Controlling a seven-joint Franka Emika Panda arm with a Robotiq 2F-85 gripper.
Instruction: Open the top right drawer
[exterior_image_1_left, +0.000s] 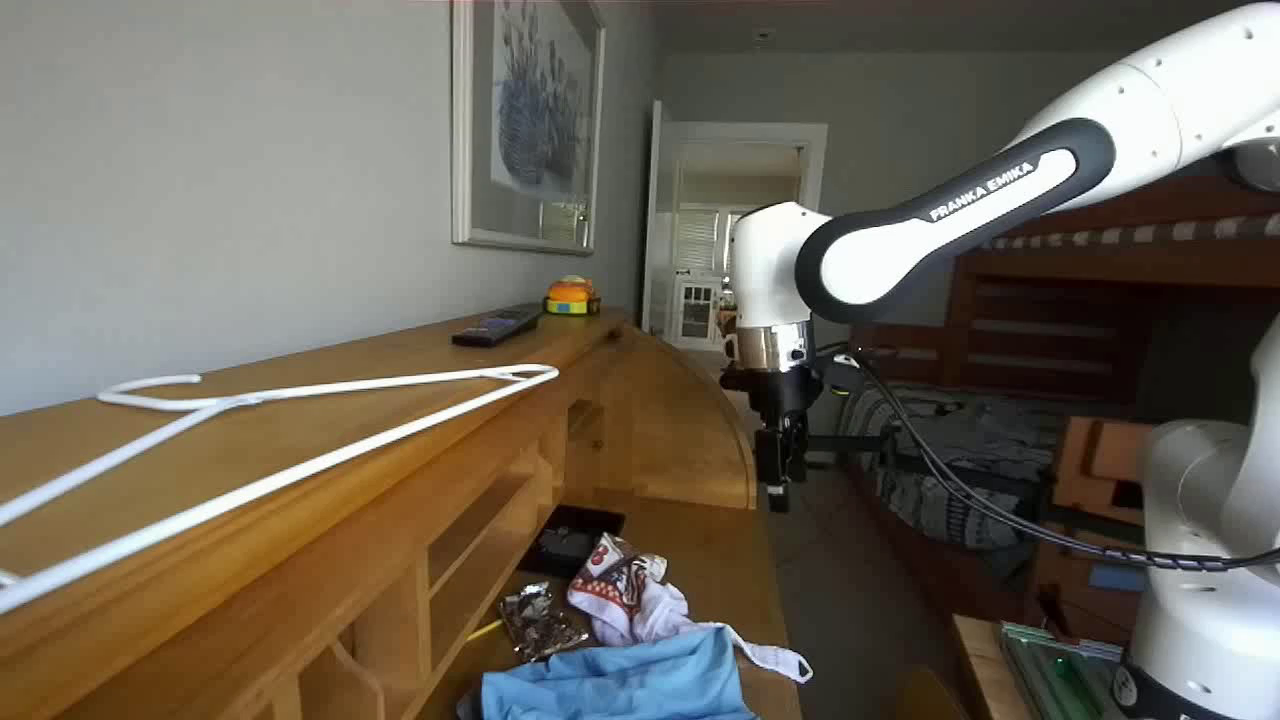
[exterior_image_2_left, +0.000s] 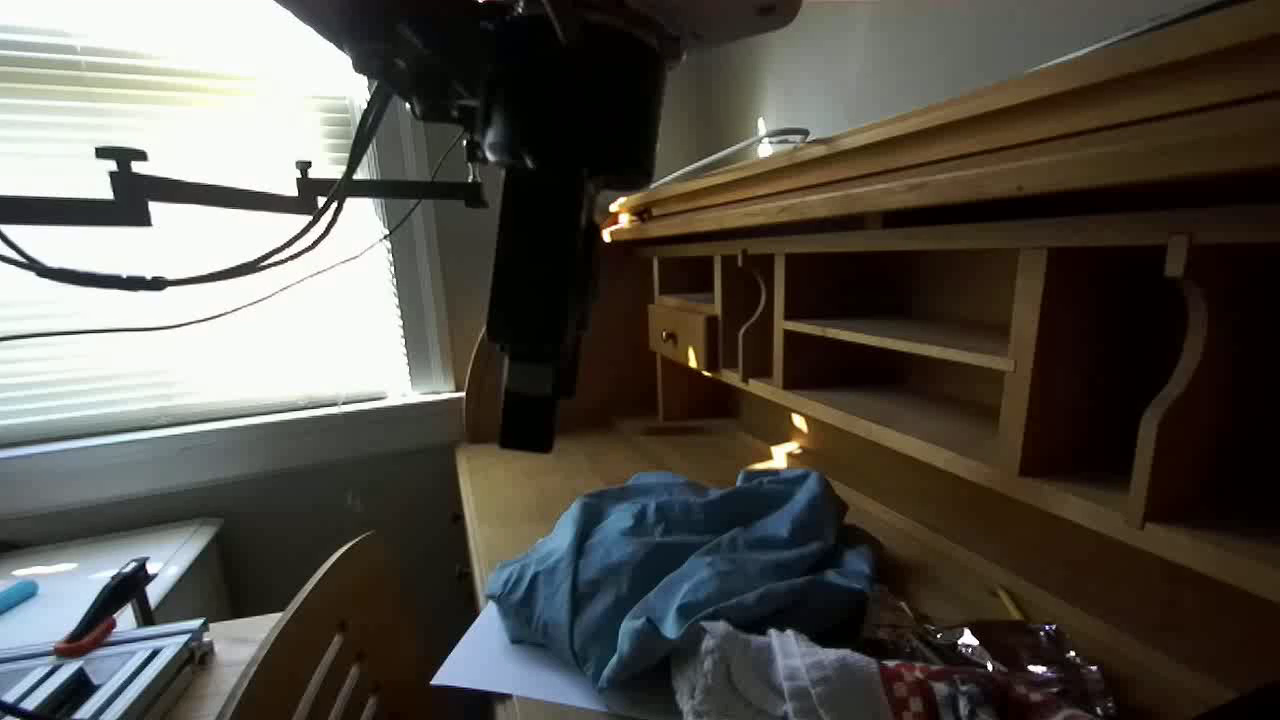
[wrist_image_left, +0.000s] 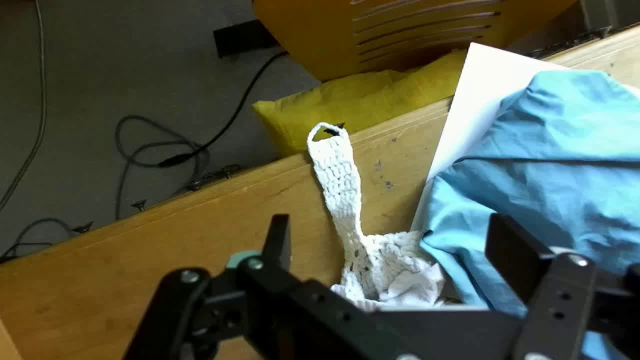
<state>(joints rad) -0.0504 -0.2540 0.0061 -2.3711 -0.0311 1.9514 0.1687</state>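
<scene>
The front of the top right drawer does not show clearly; the drawer fronts lie below the desk top (wrist_image_left: 200, 240). In the wrist view, small dark handles (wrist_image_left: 82, 227) stick out beneath the desk's front edge; which drawers they belong to I cannot tell. My gripper (wrist_image_left: 390, 225) is open, with its two black fingers wide apart and nothing between them. It points down and hangs above the desk top near the front edge, apart from it, over a white knitted cloth and a blue cloth. It also shows from the side in both exterior views (exterior_image_1_left: 778, 490) (exterior_image_2_left: 528, 420).
On the desk lie a blue cloth (exterior_image_2_left: 690, 560), a white knitted cloth (wrist_image_left: 340, 175) and white paper (wrist_image_left: 480, 100). A wooden chair (exterior_image_2_left: 330, 630) with a yellow cushion (wrist_image_left: 380, 95) stands at the front. Cubbies (exterior_image_2_left: 900, 350) and a small knobbed drawer (exterior_image_2_left: 680, 335) line the back.
</scene>
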